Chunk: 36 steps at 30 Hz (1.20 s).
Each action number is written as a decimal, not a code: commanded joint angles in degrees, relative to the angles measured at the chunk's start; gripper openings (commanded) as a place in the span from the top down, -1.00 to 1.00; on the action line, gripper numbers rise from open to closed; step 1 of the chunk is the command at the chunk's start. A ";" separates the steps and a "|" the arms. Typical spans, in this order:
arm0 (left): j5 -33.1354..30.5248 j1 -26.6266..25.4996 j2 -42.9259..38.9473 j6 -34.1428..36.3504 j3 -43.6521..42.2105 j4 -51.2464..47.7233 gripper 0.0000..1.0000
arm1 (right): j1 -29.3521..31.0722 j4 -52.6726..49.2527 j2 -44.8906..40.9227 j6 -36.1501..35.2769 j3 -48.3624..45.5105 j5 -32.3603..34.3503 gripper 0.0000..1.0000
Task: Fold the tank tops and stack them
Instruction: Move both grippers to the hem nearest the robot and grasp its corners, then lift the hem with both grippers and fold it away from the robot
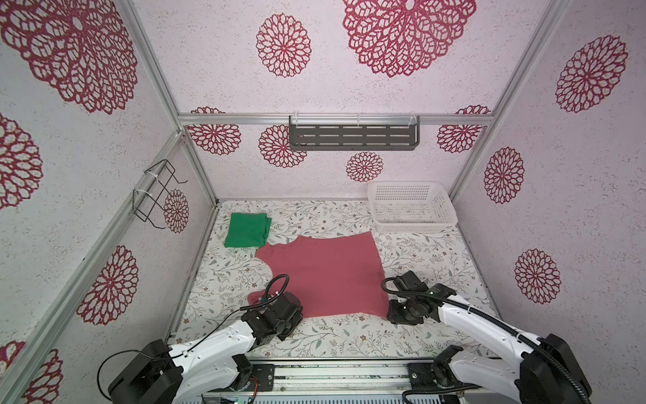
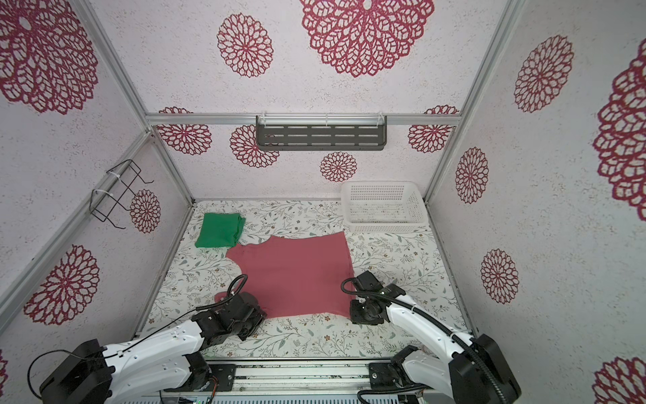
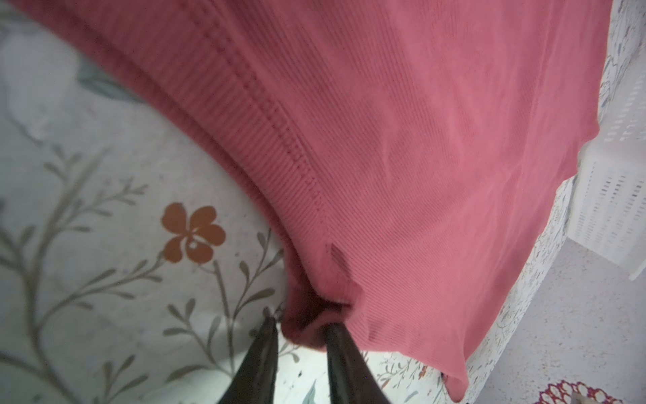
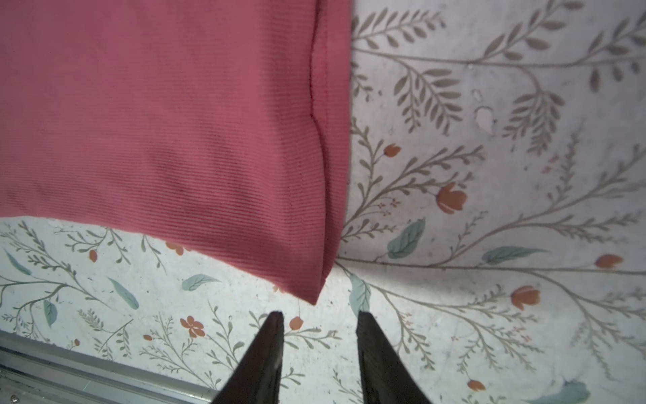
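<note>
Two arms (image 1: 223, 335) low, left tool (image 3: 302, 327) pinching pink top (image 1: 328, 273)

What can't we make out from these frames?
- Left gripper: in both top views the left wrist covers its fingers and the pinched corner of the pink tank top.
- Right gripper: fingers likewise covered by the right wrist.
- Green tank top: inner layers hidden under its top fold; outside both wrist views.
- Left wrist view: finger bases cut off by the frame edge.

Pink tank top (image 2: 293, 276) lies spread flat.
</note>
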 commanded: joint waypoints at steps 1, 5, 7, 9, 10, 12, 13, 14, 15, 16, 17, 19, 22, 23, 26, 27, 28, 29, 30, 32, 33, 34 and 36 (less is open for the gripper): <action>-0.73 -0.58 1.15 0.18 0.76 0.41 0.59 | -0.16 0.36 -1.66 0.85 0.25 -0.29 0.24; -0.97 -0.57 0.80 0.62 1.48 -0.98 0.77 | -0.07 0.83 -2.77 1.70 -0.42 -0.84 0.24; -1.11 -0.59 0.18 0.59 1.46 -1.73 0.87 | -0.07 1.35 -3.24 2.32 -0.88 -1.64 0.24; -1.16 -0.59 -0.44 0.65 1.48 -2.55 0.95 | 0.09 2.06 -3.28 2.80 -1.54 -2.34 0.22; -1.23 -0.59 -0.70 0.63 1.47 -2.95 0.99 | 0.19 2.35 -3.13 3.02 -1.84 -2.49 0.20; -1.29 -0.58 -1.18 0.66 1.50 -3.31 1.00 | 0.43 3.34 -2.73 3.30 -2.37 -2.59 0.19; -1.23 -0.58 -1.22 0.75 1.49 -3.43 1.00 | 0.45 4.05 -2.48 3.47 -2.70 -2.72 0.19; -1.19 -0.59 -1.37 0.83 1.57 -3.57 1.00 | 0.53 4.75 -2.07 3.57 -3.04 -2.73 0.19; -1.16 -0.59 -1.36 0.77 1.55 -3.71 1.00 | 0.54 5.30 -1.74 3.65 -3.27 -2.73 0.19; -1.22 -0.59 -1.40 0.86 1.62 -3.76 1.00 | 0.54 5.82 -1.29 3.71 -3.53 -2.87 0.19; -1.09 -0.59 -1.36 0.89 1.61 -3.85 1.00 | 0.61 6.19 -0.91 3.75 -3.71 -3.03 0.21; -0.95 -0.56 -1.44 1.19 1.63 -4.27 1.00 | 0.80 6.96 -0.62 4.11 -4.19 -3.25 0.23; -0.86 -0.59 -1.48 1.47 1.79 -4.78 1.00 | 0.93 8.30 -0.26 4.46 -5.54 -3.11 0.35; -0.77 -0.59 -1.47 1.63 1.75 -4.90 1.00 | 0.98 8.63 -0.05 4.54 -5.80 -3.16 0.39; -0.13 -0.59 -1.25 1.99 1.80 -5.48 1.00 | 1.07 9.24 -0.16 4.81 -6.29 -2.95 0.68; -0.01 -0.58 -1.30 2.19 1.92 -5.98 1.00 | 1.14 8.88 -0.29 4.74 -6.14 -2.75 0.80; 0.09 -0.67 -1.53 2.46 2.15 -6.94 1.00 | 1.16 8.29 -0.56 4.69 -5.93 -2.58 0.89; 0.12 -0.74 -1.59 2.82 2.43 -8.04 1.00 | 1.16 7.44 -0.78 4.48 -5.60 -2.24 0.97; 0.22 -0.78 -1.91 3.21 2.74 -9.43 1.00 | 1.16 6.22 -1.21 4.29 -5.25 -1.73 1.00; 0.16 -1.01 -2.83 3.49 3.20 -11.88 1.00 | 1.16 3.83 -2.15 3.94 -4.66 -0.99 1.00; 0.12 -1.29 -3.38 3.46 3.38 -13.00 1.00 | 1.24 2.56 -2.63 3.73 -4.44 -0.93 1.00; 0.05 -1.74 -4.01 3.12 3.44 -13.98 1.00 | 1.33 1.40 -3.12 3.69 -4.21 -1.01 1.00; -0.52 -2.87 -4.89 2.57 3.70 -15.93 1.00 | 1.72 -0.74 -3.99 3.60 -3.91 -1.36 1.00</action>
